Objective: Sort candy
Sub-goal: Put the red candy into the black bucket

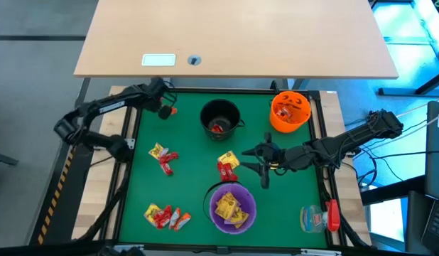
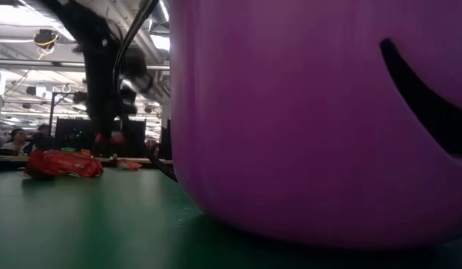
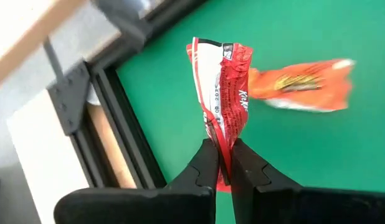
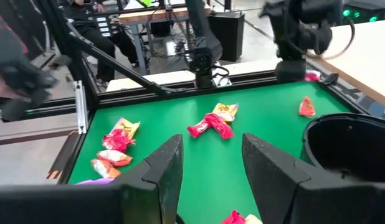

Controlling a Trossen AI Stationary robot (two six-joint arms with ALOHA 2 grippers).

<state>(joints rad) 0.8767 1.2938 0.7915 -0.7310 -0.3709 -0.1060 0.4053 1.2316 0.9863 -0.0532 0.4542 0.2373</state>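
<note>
Left claw [image 3: 223,163] is pinching a red candy [image 3: 223,87] by one end, its long axis running straight out from the fingers. It sits well left of the black bowl [image 1: 220,118] (apparently lifted). Right claw [image 1: 263,161] waits spread, right of the loose sweets.

Robotics lab or workshop, open-plan. Green mat [image 1: 191,185] in a black metal frame [image 1: 127,178], with a wooden desk [image 1: 234,35] at 12 o'clock. Low view shows ceiling strip lights [image 2: 37,30], monitors [image 2: 89,133] and seated people [image 2: 18,138] behind; cables [image 1: 376,167] at 3 o'clock.
</note>
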